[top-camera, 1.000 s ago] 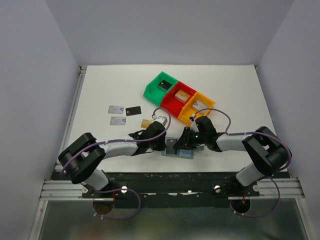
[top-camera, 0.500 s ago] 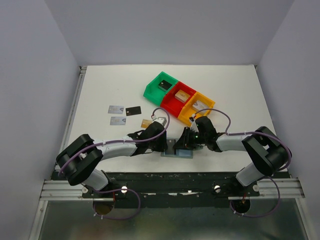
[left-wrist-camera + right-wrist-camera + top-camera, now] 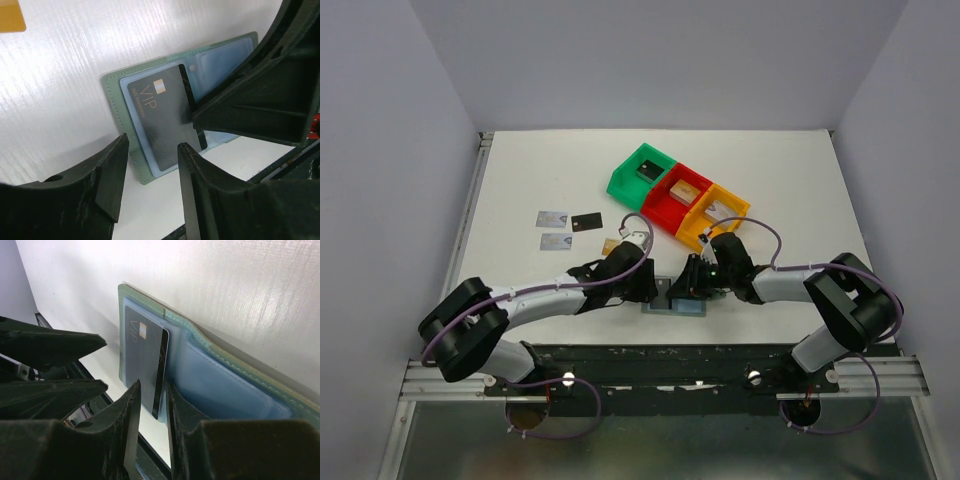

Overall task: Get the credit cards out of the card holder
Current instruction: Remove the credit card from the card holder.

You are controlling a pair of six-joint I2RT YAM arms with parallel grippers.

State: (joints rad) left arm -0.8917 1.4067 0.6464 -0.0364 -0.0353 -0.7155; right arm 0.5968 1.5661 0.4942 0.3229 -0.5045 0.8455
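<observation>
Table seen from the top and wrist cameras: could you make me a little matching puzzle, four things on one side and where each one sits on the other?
Things:
1. black VIP card
2. tan-gold card
3. green bin
4. card holder

Places:
A. far-left end of the row of bins
B. lying open near the front edge of the table
C. tucked in a slot of the holder
D. loose on the table, outside the holder

Pairs: 1-C, 2-D, 3-A, 4-B.

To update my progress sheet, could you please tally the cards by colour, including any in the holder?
Silver cards: 3
Black cards: 3, one in the holder
Gold cards: 2
Total: 8
</observation>
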